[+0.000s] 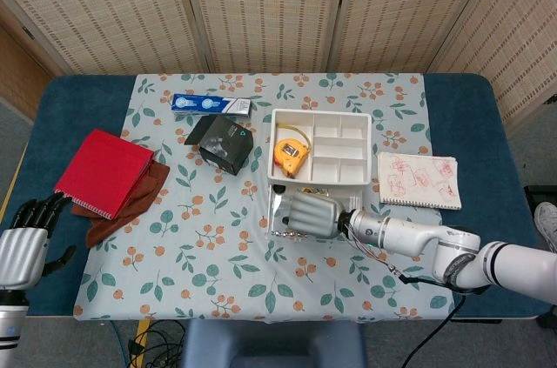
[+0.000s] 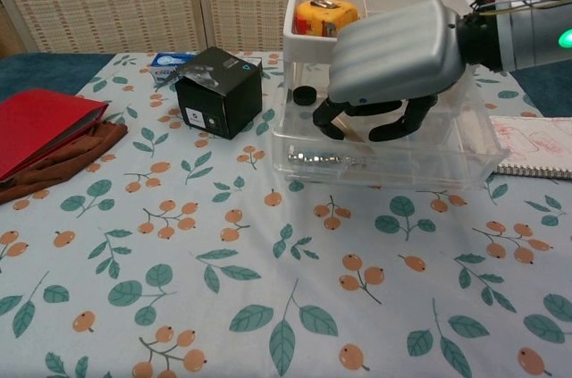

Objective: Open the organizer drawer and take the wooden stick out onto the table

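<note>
The white organizer (image 1: 361, 146) stands right of centre, and its clear drawer (image 2: 465, 159) is pulled out toward me. My right hand (image 2: 393, 56) hangs over the drawer with its fingers (image 2: 335, 117) curled down inside. A pale wooden stick (image 2: 354, 133) shows between those fingertips and looks pinched there; most of it is hidden by the hand. In the head view the same right hand (image 1: 312, 214) covers the drawer (image 1: 277, 220). My left hand (image 1: 22, 246) hovers at the near left table edge, fingers apart, holding nothing.
A yellow tape measure (image 2: 326, 16) sits in the organizer's top tray. Small metal parts (image 2: 326, 156) and a black round piece (image 2: 304, 95) lie in the drawer. A black box (image 2: 219, 90), red notebook (image 1: 103, 171), blue box (image 1: 211, 104) and sketch pad (image 1: 419, 180) surround it.
</note>
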